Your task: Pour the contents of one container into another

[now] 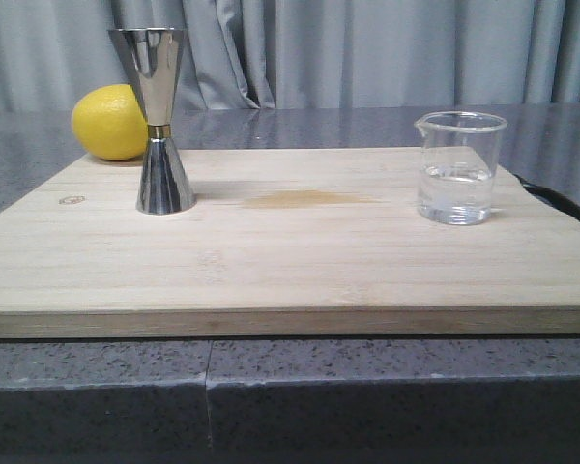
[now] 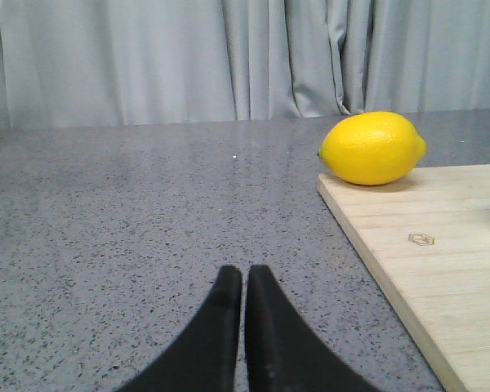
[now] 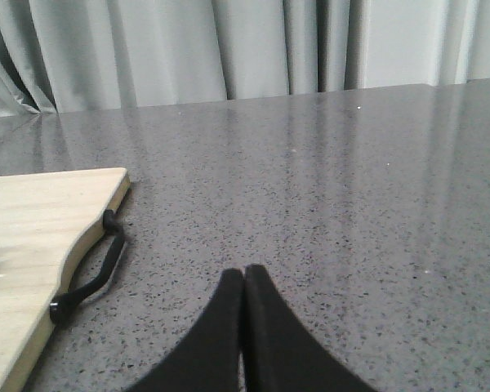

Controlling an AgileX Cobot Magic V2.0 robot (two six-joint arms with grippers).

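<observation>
A clear glass beaker (image 1: 457, 167) with a pouring lip stands on the right of the wooden board (image 1: 290, 261), holding a little clear liquid. The steel hourglass jigger (image 1: 159, 121) with a gold band stands upright on the board's left. Neither gripper shows in the front view. My left gripper (image 2: 244, 278) is shut and empty over grey counter, off the board's left edge (image 2: 441, 253). My right gripper (image 3: 244, 280) is shut and empty over the counter, off the board's right edge (image 3: 33, 245). Neither wrist view shows the beaker; the jigger is only a dark sliver at the left wrist frame's edge.
A yellow lemon (image 1: 111, 122) (image 2: 372, 148) lies at the board's far left corner, just behind the jigger. A black strap handle (image 3: 86, 273) hangs off the board's right end. The speckled grey counter (image 1: 300, 387) carries the board; grey curtains (image 1: 367, 48) close the back.
</observation>
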